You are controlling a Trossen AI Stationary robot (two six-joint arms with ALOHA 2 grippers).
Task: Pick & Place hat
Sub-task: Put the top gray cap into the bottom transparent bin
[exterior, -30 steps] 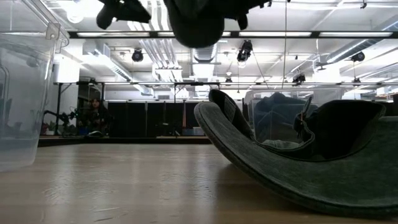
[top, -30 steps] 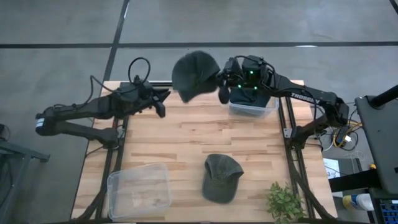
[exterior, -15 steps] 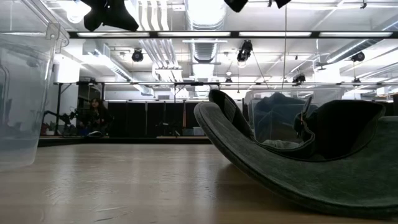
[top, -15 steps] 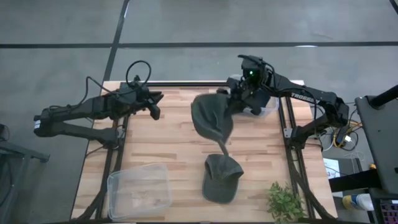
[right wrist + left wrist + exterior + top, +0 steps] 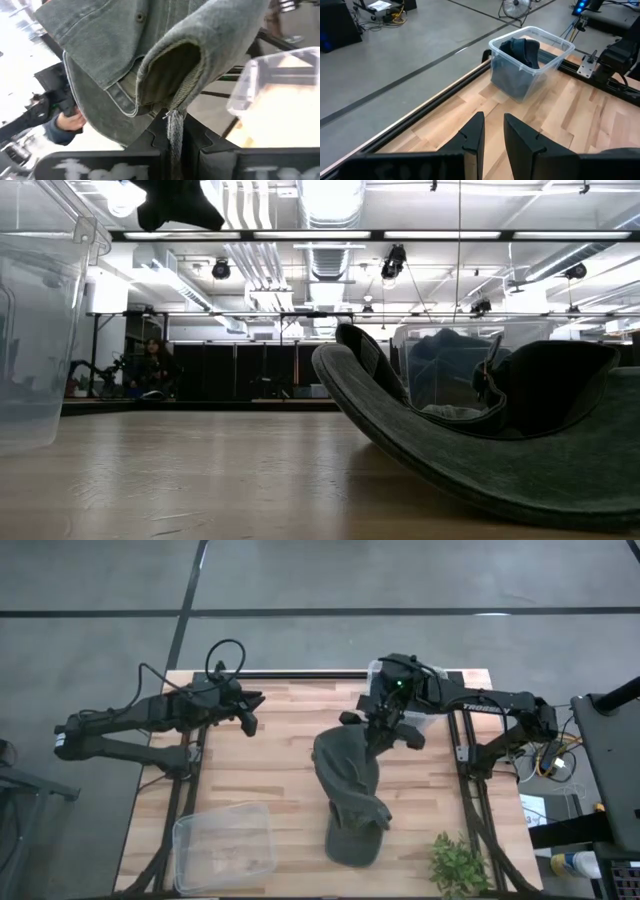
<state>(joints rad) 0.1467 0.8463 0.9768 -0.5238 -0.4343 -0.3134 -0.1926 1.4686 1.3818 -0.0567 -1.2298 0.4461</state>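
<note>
Cap (image 5: 470,450) on table, clear bin (image 5: 445,365) behind it.

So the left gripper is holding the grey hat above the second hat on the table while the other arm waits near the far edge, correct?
Not quite: the right gripper holds the grey hat, shut on its strap, as the high view shows. It does hang above the second hat on the table, and the left gripper is the one waiting near the far edge.

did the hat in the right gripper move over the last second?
Yes. In the high view the held hat has swung from beside the far bin out over the table's middle, now hanging above the second hat near the front edge.
</note>
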